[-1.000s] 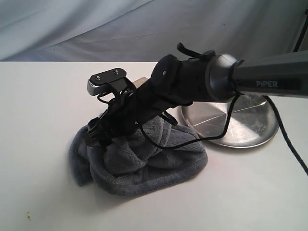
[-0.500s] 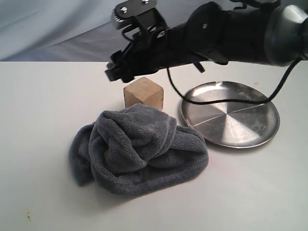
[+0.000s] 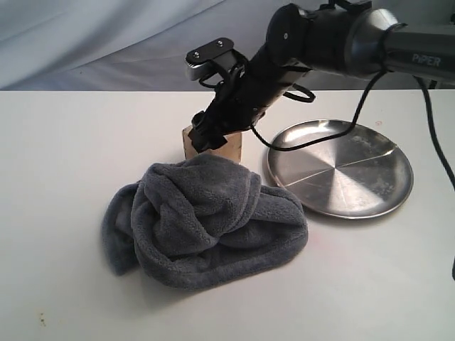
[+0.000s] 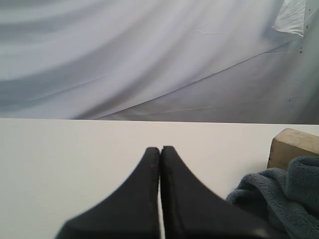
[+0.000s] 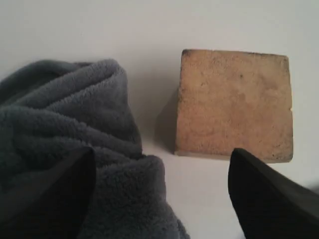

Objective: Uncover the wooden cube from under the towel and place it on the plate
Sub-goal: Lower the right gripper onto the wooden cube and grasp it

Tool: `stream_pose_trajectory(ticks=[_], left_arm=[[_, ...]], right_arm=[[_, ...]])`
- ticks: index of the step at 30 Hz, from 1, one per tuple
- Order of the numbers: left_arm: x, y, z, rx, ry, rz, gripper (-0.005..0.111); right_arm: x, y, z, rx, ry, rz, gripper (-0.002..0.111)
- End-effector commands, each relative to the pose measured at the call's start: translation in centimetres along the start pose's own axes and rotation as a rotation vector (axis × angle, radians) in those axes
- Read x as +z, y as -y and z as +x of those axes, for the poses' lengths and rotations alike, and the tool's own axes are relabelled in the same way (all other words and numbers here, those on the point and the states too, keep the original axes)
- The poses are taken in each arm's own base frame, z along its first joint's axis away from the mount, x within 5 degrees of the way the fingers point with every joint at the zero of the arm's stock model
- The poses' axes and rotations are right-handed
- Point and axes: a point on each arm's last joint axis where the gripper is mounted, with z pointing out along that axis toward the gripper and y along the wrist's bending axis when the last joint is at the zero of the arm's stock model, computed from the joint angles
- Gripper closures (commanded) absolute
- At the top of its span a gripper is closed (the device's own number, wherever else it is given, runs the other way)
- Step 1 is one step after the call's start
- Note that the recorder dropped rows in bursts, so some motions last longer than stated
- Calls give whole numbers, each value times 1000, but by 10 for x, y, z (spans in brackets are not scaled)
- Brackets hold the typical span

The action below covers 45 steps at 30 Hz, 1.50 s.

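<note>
The dark grey towel (image 3: pixel 206 220) lies bunched on the white table, with the wooden cube (image 3: pixel 233 148) standing bare just behind it. To the right of both sits the shiny steel plate (image 3: pixel 348 174), with nothing on it. My right gripper (image 3: pixel 206 135) reaches across and hovers low over the cube's top, partly hiding it. In the right wrist view the right gripper (image 5: pixel 162 152) is open, its fingers astride a towel (image 5: pixel 75 124) fold and bare table, the cube (image 5: pixel 234 104) just beyond the tips. My left gripper (image 4: pixel 160 148) is shut and empty, with the cube (image 4: pixel 294 144) and towel (image 4: pixel 279 199) off to one side.
The right arm's black cable (image 3: pixel 334 131) loops above the plate's far-left rim. White table (image 3: pixel 64 163) stretches to the left and front of the towel. A pale cloth backdrop (image 3: pixel 106 42) hangs behind the table's far edge.
The right gripper left the towel, rose above the cube and has come down over it. The cube, earlier almost hidden behind the arm, is now only partly hidden. The towel stays bunched.
</note>
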Motion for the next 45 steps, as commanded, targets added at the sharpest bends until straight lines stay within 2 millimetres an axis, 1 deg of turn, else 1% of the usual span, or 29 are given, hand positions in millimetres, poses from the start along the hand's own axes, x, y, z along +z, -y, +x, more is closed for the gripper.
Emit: stream_pose_trajectory(ticks=[1, 4, 8, 10, 12, 14, 18, 20, 23, 24, 29, 32, 41, 45], left_arm=[[0, 0, 1, 0, -1, 1, 105], [0, 0, 1, 0, -1, 1, 105], [0, 0, 1, 0, -1, 1, 105], [0, 0, 1, 0, -1, 1, 105], [0, 0, 1, -2, -1, 1, 105], [0, 0, 1, -2, -1, 1, 105], [0, 0, 1, -2, -1, 1, 105], [0, 0, 1, -2, -1, 1, 105], [0, 0, 1, -2, -1, 1, 105], [0, 0, 1, -2, -1, 1, 105], [0, 0, 1, 0, -1, 1, 105], [0, 0, 1, 0, -1, 1, 105], [0, 0, 1, -2, -1, 1, 105], [0, 0, 1, -2, -1, 1, 105]], right_arm=[[-7, 1, -8, -56, -62, 22, 40], [-10, 3, -12, -79, -47, 49, 40], [-8, 8, -13, -70, -22, 70, 40], [-8, 13, -13, -61, -24, 121, 40], [-5, 19, -14, 5, -37, 172, 40], [-2, 23, -19, 107, -17, 183, 40], [3, 26, -35, 211, 43, 134, 40], [7, 27, -39, 214, 48, 120, 40], [9, 27, -42, 149, 35, 115, 39], [10, 26, -43, 124, 34, 115, 37], [11, 27, -44, 44, 42, 117, 17], [19, 29, -43, 36, 50, 123, 13], [54, 34, -29, 35, 8, 120, 13], [64, 36, -25, 37, -5, 119, 13]])
